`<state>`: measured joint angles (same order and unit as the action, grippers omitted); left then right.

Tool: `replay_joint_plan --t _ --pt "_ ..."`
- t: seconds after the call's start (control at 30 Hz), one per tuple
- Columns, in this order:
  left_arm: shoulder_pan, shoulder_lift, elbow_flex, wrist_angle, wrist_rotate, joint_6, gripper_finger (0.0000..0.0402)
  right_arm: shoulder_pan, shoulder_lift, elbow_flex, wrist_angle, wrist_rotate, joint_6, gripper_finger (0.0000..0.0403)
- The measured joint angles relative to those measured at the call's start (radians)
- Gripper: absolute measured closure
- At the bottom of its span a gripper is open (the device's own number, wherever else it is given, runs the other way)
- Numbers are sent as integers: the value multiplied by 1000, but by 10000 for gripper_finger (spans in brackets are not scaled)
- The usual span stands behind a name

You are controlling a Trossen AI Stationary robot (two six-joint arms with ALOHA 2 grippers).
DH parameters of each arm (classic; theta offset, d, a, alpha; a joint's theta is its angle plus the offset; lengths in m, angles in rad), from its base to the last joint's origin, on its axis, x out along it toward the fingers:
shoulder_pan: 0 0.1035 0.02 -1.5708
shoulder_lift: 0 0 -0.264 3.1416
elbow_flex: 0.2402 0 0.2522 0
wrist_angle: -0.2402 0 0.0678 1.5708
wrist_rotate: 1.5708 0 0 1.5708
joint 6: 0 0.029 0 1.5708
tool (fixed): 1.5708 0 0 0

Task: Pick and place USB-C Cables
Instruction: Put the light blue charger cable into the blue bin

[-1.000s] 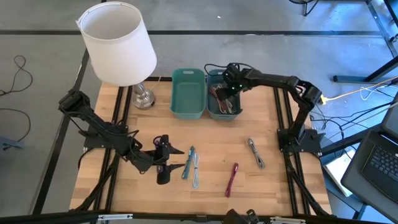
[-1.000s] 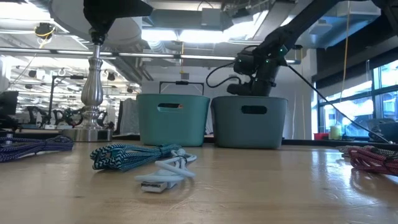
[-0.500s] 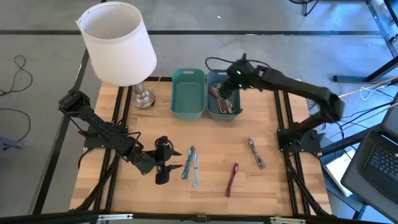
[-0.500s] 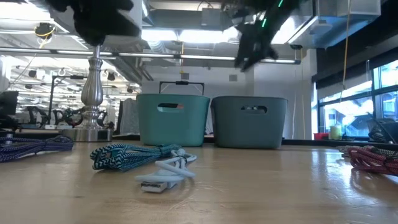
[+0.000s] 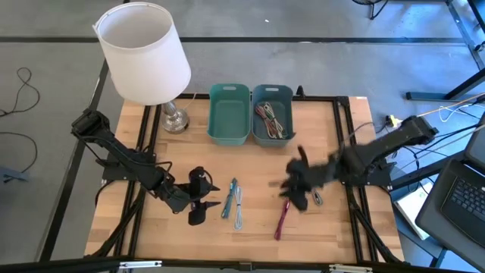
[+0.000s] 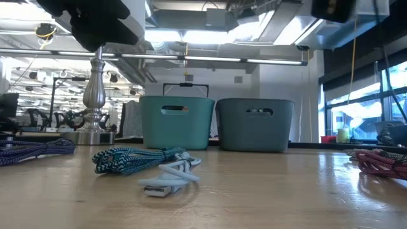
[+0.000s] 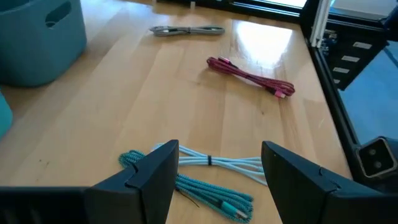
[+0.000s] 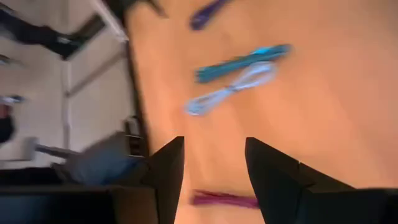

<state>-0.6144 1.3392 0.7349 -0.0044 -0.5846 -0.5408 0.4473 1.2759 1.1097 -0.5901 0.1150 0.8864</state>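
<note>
Folded cables lie on the wooden table: a teal cable (image 5: 229, 199) and a light blue cable (image 5: 239, 205) side by side, a magenta cable (image 5: 283, 218) and a grey cable (image 5: 314, 195). My left gripper (image 7: 217, 180) hovers open just left of the teal (image 7: 186, 183) and light blue (image 7: 224, 162) pair. My right gripper (image 5: 297, 188) is open and empty, blurred, above the table between the magenta and grey cables. Its wrist view shows the magenta cable (image 8: 224, 199) beyond its fingers. Several cables (image 5: 274, 120) lie in the right bin (image 5: 289, 95). A dark blue cable (image 6: 32, 149) lies near the left gripper.
Two teal bins stand side by side at the far edge; I see nothing in the left bin (image 5: 229, 114). A lamp with a white shade (image 5: 144, 53) and a silver base (image 5: 174, 117) stands at the far left corner. Bare wood lies between the bins and the cables.
My right gripper has lifted out of the right bin and swung fast toward the table's near edge, coming down over the magenta and grey cables. It holds nothing. The cables on the table have not moved.
</note>
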Motion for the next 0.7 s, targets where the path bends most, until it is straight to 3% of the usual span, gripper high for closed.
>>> replay_joint_plan --t 0.13,0.27,0.37,0.47,0.57,0.7 --pt "-1 0 0 -1 3 -23 178 156 47 -136 296 102 117 231" --pt "-1 0 0 -8 33 -45 178 220 125 -215 501 162 118 231" --pt "0 0 0 -14 85 -132 178 235 169 -209 543 294 8 231" --pt "19 16 1 -11 76 -299 178 235 187 -177 570 399 -128 231" --pt "43 85 1 5 90 -435 178 226 190 -147 590 436 -247 231" --pt "87 217 0 158 191 -472 178 210 186 -114 589 443 -348 231"
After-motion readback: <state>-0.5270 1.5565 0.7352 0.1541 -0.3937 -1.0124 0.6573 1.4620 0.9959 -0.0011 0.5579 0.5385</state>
